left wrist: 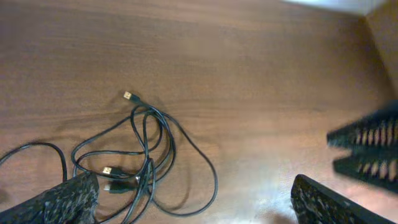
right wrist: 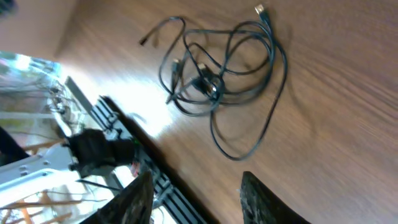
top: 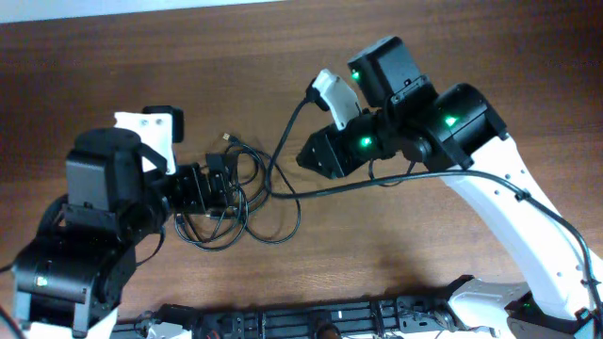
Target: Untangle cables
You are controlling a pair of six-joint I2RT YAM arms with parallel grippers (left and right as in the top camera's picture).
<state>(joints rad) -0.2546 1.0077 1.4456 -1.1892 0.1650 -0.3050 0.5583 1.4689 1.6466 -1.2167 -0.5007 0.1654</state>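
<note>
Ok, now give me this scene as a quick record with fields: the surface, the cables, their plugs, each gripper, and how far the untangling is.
surface: brown wooden table
cables: thin black cords, looped together in one heap, lying flat
plugs: one metal-tipped plug sticks out at the heap's edge, another lies inside the loops
left gripper: open, over the heap, gripping nothing
right gripper: open, empty, off to the side of the heap
progress: cords not yet separated

Two tools — left tool (left wrist: 193, 202), right tool (right wrist: 198, 199) — one tangle of cables (right wrist: 208, 87).
</note>
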